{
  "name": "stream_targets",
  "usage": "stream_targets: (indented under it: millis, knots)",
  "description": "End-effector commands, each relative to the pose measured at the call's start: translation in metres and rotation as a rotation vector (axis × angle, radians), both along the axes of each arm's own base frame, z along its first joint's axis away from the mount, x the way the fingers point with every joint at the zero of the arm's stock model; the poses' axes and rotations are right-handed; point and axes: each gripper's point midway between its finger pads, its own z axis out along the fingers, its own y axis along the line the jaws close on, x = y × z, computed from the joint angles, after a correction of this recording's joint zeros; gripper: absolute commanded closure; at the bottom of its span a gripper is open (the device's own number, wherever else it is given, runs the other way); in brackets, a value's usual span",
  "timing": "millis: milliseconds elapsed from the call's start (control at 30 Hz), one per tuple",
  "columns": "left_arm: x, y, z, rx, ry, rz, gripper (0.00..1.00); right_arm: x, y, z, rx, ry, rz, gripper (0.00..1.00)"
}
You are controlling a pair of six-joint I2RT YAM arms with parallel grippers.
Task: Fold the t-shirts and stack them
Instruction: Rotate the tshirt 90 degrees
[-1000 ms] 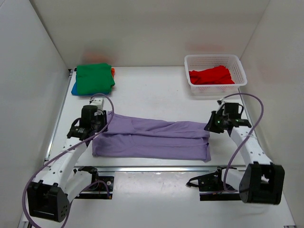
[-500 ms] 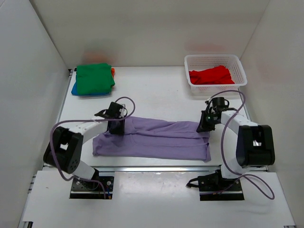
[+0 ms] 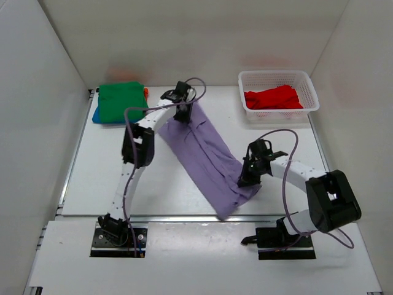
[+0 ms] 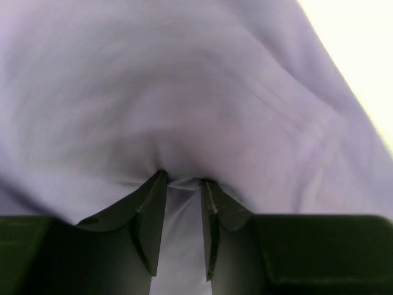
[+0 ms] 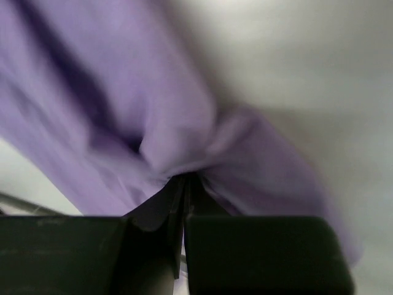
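From overhead, the lavender shirt (image 3: 209, 153) lies as a long folded band slanting across the table (image 3: 110, 178), its far end near the green shirt (image 3: 121, 101) and its near end by the front edge. The left gripper (image 3: 182, 114) presses on the far end, while the right gripper (image 3: 245, 178) has the band's side close to the near end. Green sits atop the blue shirt (image 3: 96, 115), with the orange shirt (image 3: 146, 92) peeking out behind. The red shirt (image 3: 273, 98) rests in the basket (image 3: 279, 115). Left wrist now: fingers (image 4: 147, 209) part open on a lavender fold. Right wrist: fingers (image 5: 153, 209) pressed together, purple cloth bunched between them.
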Motion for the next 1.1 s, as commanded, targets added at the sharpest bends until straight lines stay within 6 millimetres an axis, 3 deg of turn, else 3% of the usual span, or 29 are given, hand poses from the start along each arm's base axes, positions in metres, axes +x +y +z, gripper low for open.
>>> stream_targets:
  millis: [0,33,67,133,167,300,467,533,567,633,700,733,867,967,1000,1033,1067]
  knots:
    - [0.024,-0.03,0.026,-0.066,-0.001,-0.061,0.63,-0.01,0.045,0.001,0.112,-0.025,-0.094,1.0]
    - [0.039,-0.041,0.034,-0.125,-0.051,-0.043,0.65,-0.006,0.06,0.007,0.155,-0.071,-0.112,1.0]
    - [0.035,-0.04,0.025,-0.157,-0.008,-0.038,0.66,0.0,0.068,0.009,0.19,-0.101,-0.147,1.0]
    - [0.036,-0.045,0.025,-0.177,-0.04,-0.053,0.63,-0.002,0.08,0.009,0.238,-0.109,-0.184,1.0]
    - [0.024,-0.041,0.016,-0.155,-0.013,-0.05,0.6,0.006,0.086,0.015,0.281,-0.131,-0.207,1.0]
    - [0.035,-0.045,0.03,-0.241,-0.08,-0.032,0.6,0.011,0.109,0.017,0.34,-0.15,-0.203,1.0]
    - [0.058,-0.053,0.034,-0.325,-0.076,-0.007,0.59,-0.011,0.133,0.014,0.365,-0.109,-0.141,1.0]
    - [0.066,-0.055,0.031,-0.366,-0.072,0.011,0.6,-0.023,0.135,0.016,0.369,-0.116,-0.123,1.0]
    - [0.073,-0.058,0.045,-0.431,-0.092,0.018,0.61,-0.029,0.138,0.027,0.378,-0.169,-0.073,1.0]
    - [0.072,-0.06,0.047,-0.442,-0.094,0.012,0.6,-0.031,0.139,0.033,0.386,-0.205,-0.039,1.0]
    - [0.07,-0.068,0.071,-0.48,-0.125,-0.017,0.6,-0.032,0.145,0.053,0.433,-0.263,0.027,1.0]
    - [0.07,-0.063,0.083,-0.491,-0.136,-0.008,0.6,-0.034,0.142,0.055,0.428,-0.275,0.055,0.99]
    - [0.048,-0.063,0.127,-0.49,-0.157,-0.051,0.58,-0.028,0.14,0.078,0.392,-0.387,0.171,0.96]
    - [0.036,-0.044,0.139,-0.464,-0.19,-0.029,0.57,-0.014,0.132,0.086,0.386,-0.434,0.211,0.9]
    - [0.025,-0.03,0.134,-0.452,-0.176,-0.002,0.56,-0.005,0.127,0.085,0.387,-0.425,0.19,0.88]
    - [0.032,-0.02,0.143,-0.471,-0.222,0.025,0.56,0.0,0.125,0.088,0.397,-0.43,0.214,0.86]
    - [0.026,-0.012,0.143,-0.489,-0.234,0.055,0.55,0.005,0.124,0.089,0.397,-0.435,0.229,0.83]
